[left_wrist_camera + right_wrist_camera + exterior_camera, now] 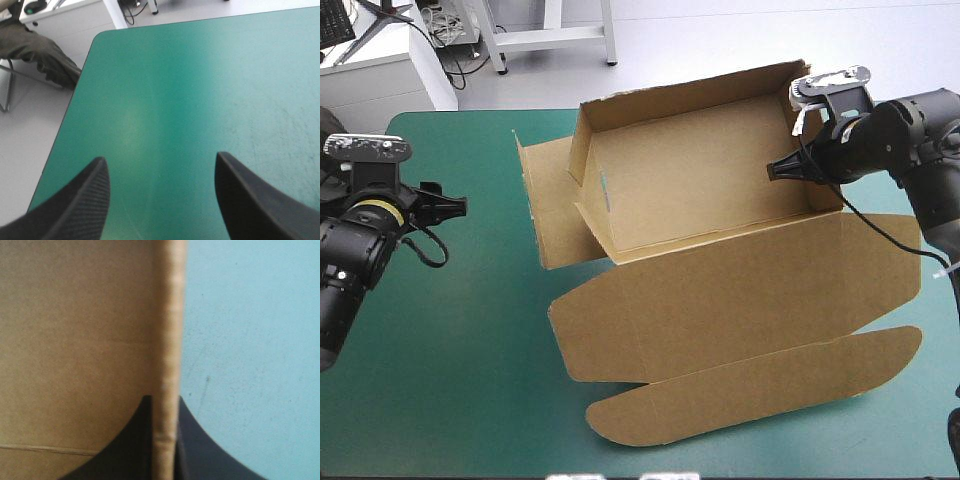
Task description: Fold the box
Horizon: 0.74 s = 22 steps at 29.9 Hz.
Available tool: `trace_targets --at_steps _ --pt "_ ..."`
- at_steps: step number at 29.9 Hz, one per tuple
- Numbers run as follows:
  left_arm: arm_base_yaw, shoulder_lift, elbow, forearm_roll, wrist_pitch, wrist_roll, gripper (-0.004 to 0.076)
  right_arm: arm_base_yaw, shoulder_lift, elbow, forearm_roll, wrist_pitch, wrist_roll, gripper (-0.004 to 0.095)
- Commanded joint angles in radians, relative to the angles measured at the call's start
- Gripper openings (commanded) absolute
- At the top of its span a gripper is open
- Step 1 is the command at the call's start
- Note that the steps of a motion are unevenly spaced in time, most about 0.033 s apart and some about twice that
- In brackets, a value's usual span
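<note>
1. Two grippers doing very different jobs. My right gripper (782, 170) is pinched onto the right end wall (167, 340) of the box (710, 190). In the right wrist view the board's edge runs straight out between the black fingers (135, 440), with the brown tray inside on one side and teal-green cover on the other.
2. My left gripper (455, 205) is spread wide and holding nothing. It hangs over bare cover (200, 100) near the table's left edge, well apart from the box.
3. The box sits toward the far right of the table. Its long axis runs left to right, skewed a bit toward the far right corner. The far wall and right wall are up. The lid (740, 290) lies flat on the near side, and its rounded flap (760, 390) reaches toward the near edge.
4. What matters is the left end panel (550, 210). It splays outward toward the left gripper, so the left arm is clearly the nearer one for that end. I reckon the next move is the left arm coming in along the box's long axis while the right arm pins the other end.
5. On surface and room, the cover looks smooth, so I'd expect the board to skate if it's shoved from one end only. There's plenty of bare cover on the left approach, but the near side is taken up by the lid.
</note>
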Motion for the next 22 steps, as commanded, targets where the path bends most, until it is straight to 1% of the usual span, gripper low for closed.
trace_targets --at_steps 1,6,9,13,17,22 --pt "0.138 0.041 -0.043 -0.225 -0.092 0.148 0.0428 -0.002 -0.042 -0.032 0.01 0.008 -0.001 -0.002" --pt "0.332 0.169 -0.043 -0.727 -0.079 0.537 0.0428 -0.002 -0.042 -0.032 0.01 0.008 -0.003 -0.002" --pt "0.402 0.244 -0.043 -0.985 -0.038 0.732 0.0419 -0.002 -0.042 -0.032 0.01 0.008 -0.003 -0.002" --pt "0.415 0.332 -0.04 -1.238 0.034 0.982 0.0361 -0.002 -0.042 -0.032 0.01 0.008 -0.003 -0.002" --pt "0.411 0.421 -0.013 -1.493 0.114 1.17 0.0301 -0.002 -0.042 -0.032 0.01 0.008 -0.003 -0.002" --pt "0.405 0.494 0.053 -1.715 0.196 1.363 0.0296 -0.002 -0.042 -0.032 0.008 0.008 -0.005 -0.002"
